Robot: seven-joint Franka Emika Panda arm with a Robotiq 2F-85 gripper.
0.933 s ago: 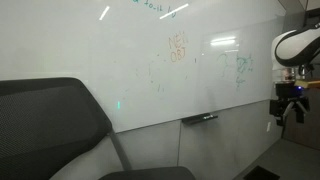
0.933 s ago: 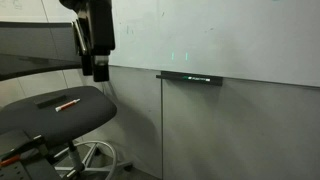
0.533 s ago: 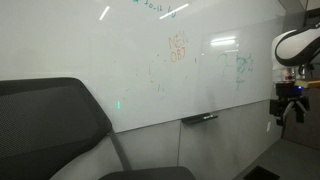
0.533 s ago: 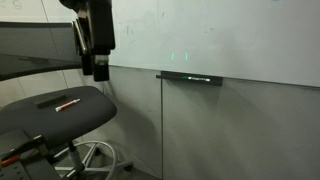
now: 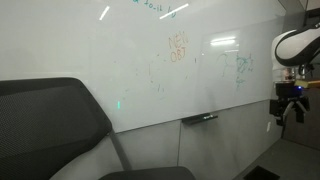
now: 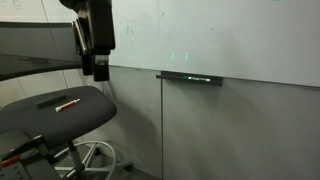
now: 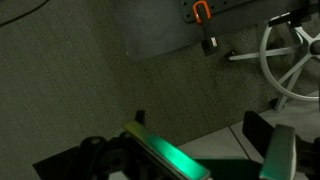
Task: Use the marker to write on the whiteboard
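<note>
The marker (image 6: 67, 103), a small red stick with white ends, lies on the dark grey chair seat (image 6: 90, 112). My gripper (image 6: 97, 70) hangs above the seat, up and to the right of the marker, clear of it. It also shows at the right edge of an exterior view (image 5: 287, 106), with its fingers apart and empty. In the wrist view the jaws (image 7: 200, 140) are open over grey fabric, and the marker does not show there. The whiteboard (image 5: 130, 60) is large, glossy and white, with faint orange and green scribbles; it fills the upper part of the wall in both exterior views (image 6: 230, 35).
A long dark bar (image 5: 200, 118) sits at the whiteboard's lower edge, seen in both exterior views (image 6: 190, 77). The dark grey chair back (image 5: 45, 125) fills the near left. The chair's wheeled base (image 7: 290, 60) is on the floor, and a small orange item (image 7: 199, 12) is on a dark plate.
</note>
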